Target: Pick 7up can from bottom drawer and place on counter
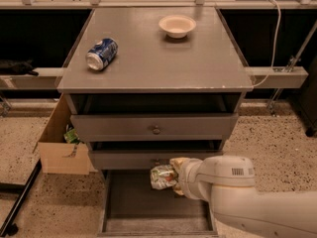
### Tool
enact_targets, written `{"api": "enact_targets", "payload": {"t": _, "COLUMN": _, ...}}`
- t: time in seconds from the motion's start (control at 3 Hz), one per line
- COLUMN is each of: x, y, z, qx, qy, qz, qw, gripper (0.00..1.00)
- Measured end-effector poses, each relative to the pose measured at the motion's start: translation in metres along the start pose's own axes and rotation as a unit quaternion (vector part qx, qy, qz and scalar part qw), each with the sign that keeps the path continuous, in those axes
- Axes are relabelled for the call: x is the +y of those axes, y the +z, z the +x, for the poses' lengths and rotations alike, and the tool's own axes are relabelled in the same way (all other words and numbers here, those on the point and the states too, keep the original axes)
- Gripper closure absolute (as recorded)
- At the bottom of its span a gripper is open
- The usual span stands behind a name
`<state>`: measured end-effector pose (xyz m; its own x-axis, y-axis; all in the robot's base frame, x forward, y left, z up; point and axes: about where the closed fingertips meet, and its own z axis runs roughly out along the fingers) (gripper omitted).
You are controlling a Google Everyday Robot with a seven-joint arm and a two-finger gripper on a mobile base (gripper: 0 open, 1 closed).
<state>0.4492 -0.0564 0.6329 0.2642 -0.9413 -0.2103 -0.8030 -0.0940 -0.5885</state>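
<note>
Camera view: I see the gripper (174, 176) low at the cabinet's front, with its white arm (247, 197) coming in from the lower right. The jaws are clamped on the 7up can (161, 177), which lies on its side between the tan fingers (179, 161) and sticks out to the left. The can hangs clear above the floor of the open bottom drawer (143, 207), just in front of the middle drawer (124, 158). On the counter (153, 68) sit a blue can (101, 54) and a bowl (177, 26), well apart.
</note>
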Motion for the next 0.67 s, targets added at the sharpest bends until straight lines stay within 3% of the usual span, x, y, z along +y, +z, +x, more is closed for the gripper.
{"api": "enact_targets", "payload": {"t": 0.33, "x": 0.002, "y": 0.012, "z": -0.01, "qx": -0.016, "qy": -0.013, "qz": -0.012, "qw": 0.9997, "gripper": 1.0}}
{"api": "enact_targets", "payload": {"t": 0.67, "x": -0.036, "y": 0.017, "z": -0.03, "qx": -0.044, "qy": -0.021, "qz": 0.012, "qw": 0.9988, "gripper": 1.0}}
